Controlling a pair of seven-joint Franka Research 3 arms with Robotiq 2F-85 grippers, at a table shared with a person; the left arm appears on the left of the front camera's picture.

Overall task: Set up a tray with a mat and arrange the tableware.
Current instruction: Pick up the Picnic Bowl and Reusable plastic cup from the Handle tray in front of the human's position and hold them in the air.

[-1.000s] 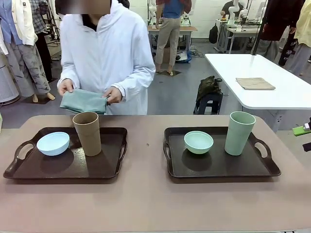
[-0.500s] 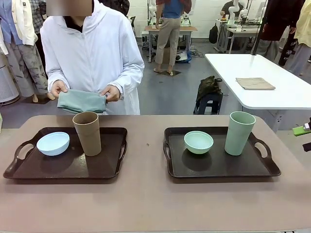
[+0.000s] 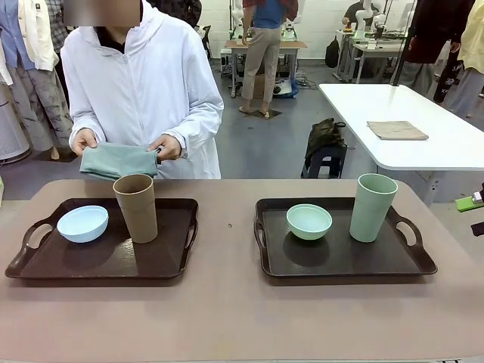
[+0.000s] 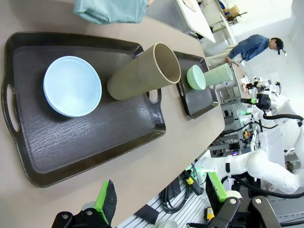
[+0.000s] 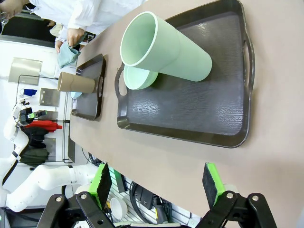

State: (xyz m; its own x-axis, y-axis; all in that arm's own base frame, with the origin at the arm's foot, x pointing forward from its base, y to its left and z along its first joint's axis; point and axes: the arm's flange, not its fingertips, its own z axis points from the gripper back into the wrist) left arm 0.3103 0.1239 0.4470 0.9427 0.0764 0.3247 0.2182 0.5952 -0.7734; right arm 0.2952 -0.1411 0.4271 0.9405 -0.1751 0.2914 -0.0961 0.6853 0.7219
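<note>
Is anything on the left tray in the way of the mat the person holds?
Yes. The blue bowl and brown cup stand on the left tray, covering its left and middle. The person holds the mat folded, beyond the tray.

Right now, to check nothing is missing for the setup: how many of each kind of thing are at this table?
Trays: 2 (left tray, right tray)
Bowls: 2 (blue bowl, mint bowl)
Cups: 2 (brown cup, green cup)
Folded cloth: 1
Total: 7
</note>
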